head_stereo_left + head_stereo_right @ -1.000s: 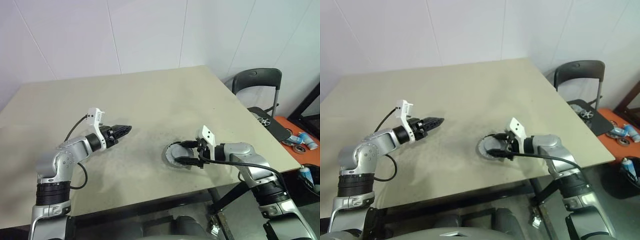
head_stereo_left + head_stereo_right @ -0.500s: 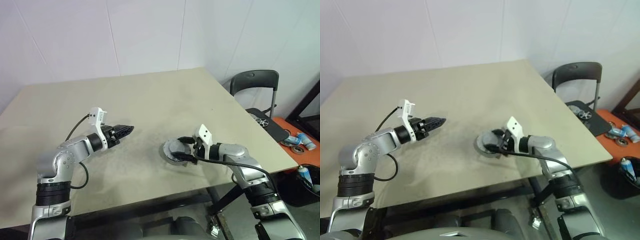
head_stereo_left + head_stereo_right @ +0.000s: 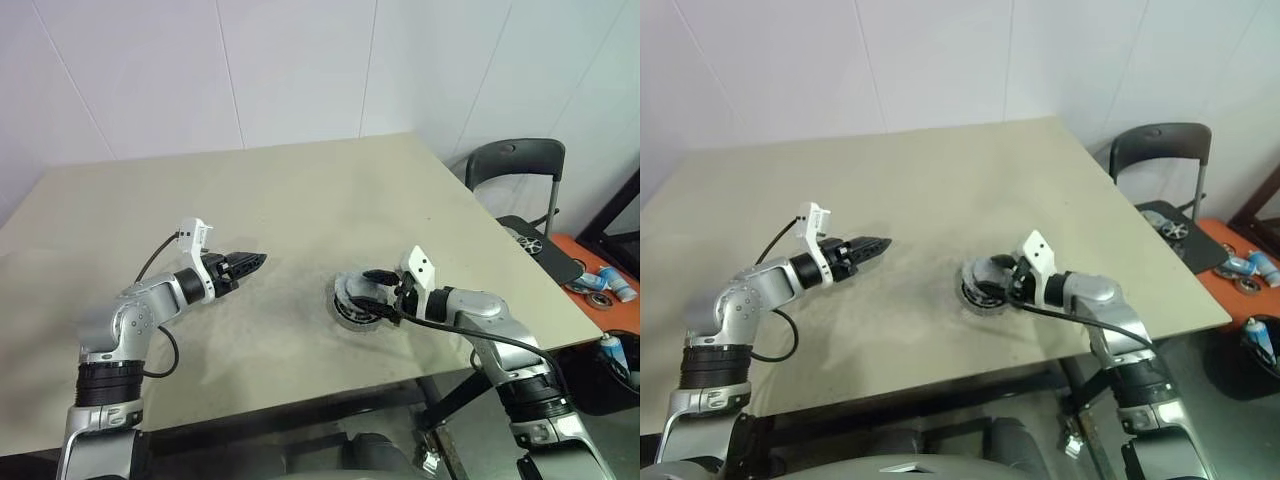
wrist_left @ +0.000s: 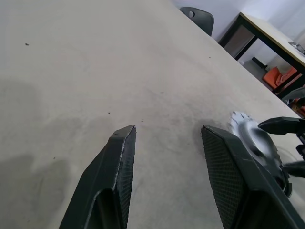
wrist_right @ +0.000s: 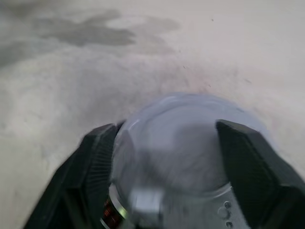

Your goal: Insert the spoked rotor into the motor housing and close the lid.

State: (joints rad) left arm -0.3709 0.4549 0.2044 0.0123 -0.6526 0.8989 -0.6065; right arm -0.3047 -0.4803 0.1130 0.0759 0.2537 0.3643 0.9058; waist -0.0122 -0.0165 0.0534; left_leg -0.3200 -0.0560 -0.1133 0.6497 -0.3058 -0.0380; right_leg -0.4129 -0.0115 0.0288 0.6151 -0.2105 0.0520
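Nearest the robot, the right gripper (image 3: 378,293) reaches in from the right over the beige table (image 3: 300,190), its two black fingers (image 5: 248,167) spread to either side of a round grey stack. The stack is the motor housing (image 3: 350,313) with the lid (image 3: 356,291) on top of it — in the right wrist view the lid's smooth domed face lies between the fingers, and a glimpse of copper-coloured winding shows at the lower edge of the housing. The fingers sit right at the lid's rim on both sides; whether they actually press on it cannot be told. The spoked rotor cannot be made out on the table.

To the left, well apart from the stack, the left gripper (image 3: 250,262) hangs a hand's width above the table, pointing toward the housing. Its fingers (image 4: 119,162) stand parted with bare table between them, holding nothing. From its wrist view the lid's notched, scalloped edge shows beyond one fingertip, with the right gripper's fingers around it.

Farther off, past the table's right edge, stands a black chair (image 3: 515,170) — round metal parts lie on its seat. Beyond it is an orange surface (image 3: 605,300) with small cans. White walls close the scene behind.
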